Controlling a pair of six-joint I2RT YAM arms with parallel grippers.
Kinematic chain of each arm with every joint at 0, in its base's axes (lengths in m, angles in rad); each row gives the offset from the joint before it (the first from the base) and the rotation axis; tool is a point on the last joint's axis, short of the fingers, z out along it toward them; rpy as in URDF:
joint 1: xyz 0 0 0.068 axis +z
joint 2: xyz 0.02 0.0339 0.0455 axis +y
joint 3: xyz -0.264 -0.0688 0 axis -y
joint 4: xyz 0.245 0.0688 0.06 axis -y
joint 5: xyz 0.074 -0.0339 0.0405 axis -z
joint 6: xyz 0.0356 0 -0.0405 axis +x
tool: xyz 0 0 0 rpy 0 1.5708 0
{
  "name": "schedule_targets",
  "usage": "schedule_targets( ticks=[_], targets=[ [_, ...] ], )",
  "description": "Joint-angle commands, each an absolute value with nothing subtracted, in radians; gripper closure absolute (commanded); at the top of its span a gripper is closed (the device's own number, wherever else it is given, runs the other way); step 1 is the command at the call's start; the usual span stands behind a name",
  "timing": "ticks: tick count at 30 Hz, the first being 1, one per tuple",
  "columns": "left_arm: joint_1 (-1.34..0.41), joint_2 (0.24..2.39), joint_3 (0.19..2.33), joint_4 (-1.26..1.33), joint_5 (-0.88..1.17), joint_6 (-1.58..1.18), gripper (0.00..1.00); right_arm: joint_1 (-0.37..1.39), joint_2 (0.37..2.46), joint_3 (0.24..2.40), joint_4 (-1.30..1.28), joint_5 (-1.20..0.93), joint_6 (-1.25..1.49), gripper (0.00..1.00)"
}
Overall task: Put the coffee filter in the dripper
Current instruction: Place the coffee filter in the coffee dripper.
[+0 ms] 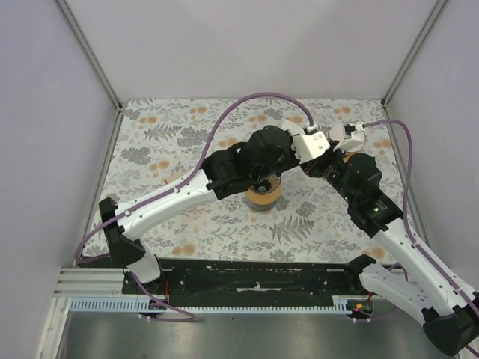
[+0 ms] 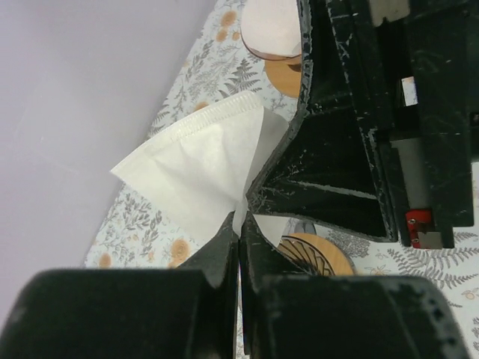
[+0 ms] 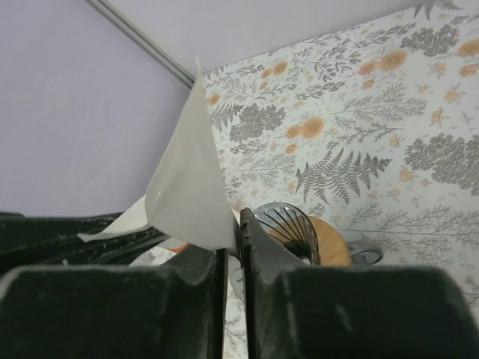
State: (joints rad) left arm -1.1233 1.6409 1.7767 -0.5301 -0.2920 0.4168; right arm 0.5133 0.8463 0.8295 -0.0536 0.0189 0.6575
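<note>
The coffee filter [image 2: 198, 168], a thin white paper fan, hangs in the air between my two grippers. My left gripper [image 2: 239, 224] is shut on its lower corner. In the right wrist view the filter [image 3: 187, 179] rises from the tips of my right gripper [image 3: 233, 221], whose jaws stand a narrow gap apart with the paper's edge at the gap. The dripper [image 3: 322, 239], an orange ring with a dark ribbed centre, sits just below and beyond both grippers, and it shows under the left arm's wrist in the top view [image 1: 263, 196]. There the filter shows between the grippers.
A pale pink-white object [image 1: 348, 134] lies over an orange piece at the back right of the floral mat [image 1: 165, 142]. A grey handle [image 3: 363, 247] pokes out beside the dripper. Grey walls close in on the left, right and back.
</note>
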Motion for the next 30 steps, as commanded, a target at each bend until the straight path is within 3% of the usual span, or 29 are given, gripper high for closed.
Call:
schedule_targets(
  ticks=[1,8,14,23,30],
  targets=[
    [-1.143,1.629,1.752,-0.404,-0.374,0.506,0.98,0.511,0.841,0.827,0.002,0.115,0.680,0.90],
    [-1.141,1.588,1.628,-0.095,-0.505,0.748,0.98,0.512,0.750,0.778,-0.119,0.259,0.640,0.97],
    [-1.140,1.585,1.634,-0.098,-0.499,0.756,0.98,0.512,0.719,0.788,-0.140,0.282,0.606,0.98],
    [-1.166,1.581,1.666,-0.201,-0.440,0.646,0.98,0.511,0.779,0.788,0.027,0.146,0.618,0.59],
    [-1.167,1.612,1.758,-0.347,-0.445,0.491,0.98,0.512,0.769,0.750,0.175,0.130,0.617,0.50]
  ],
)
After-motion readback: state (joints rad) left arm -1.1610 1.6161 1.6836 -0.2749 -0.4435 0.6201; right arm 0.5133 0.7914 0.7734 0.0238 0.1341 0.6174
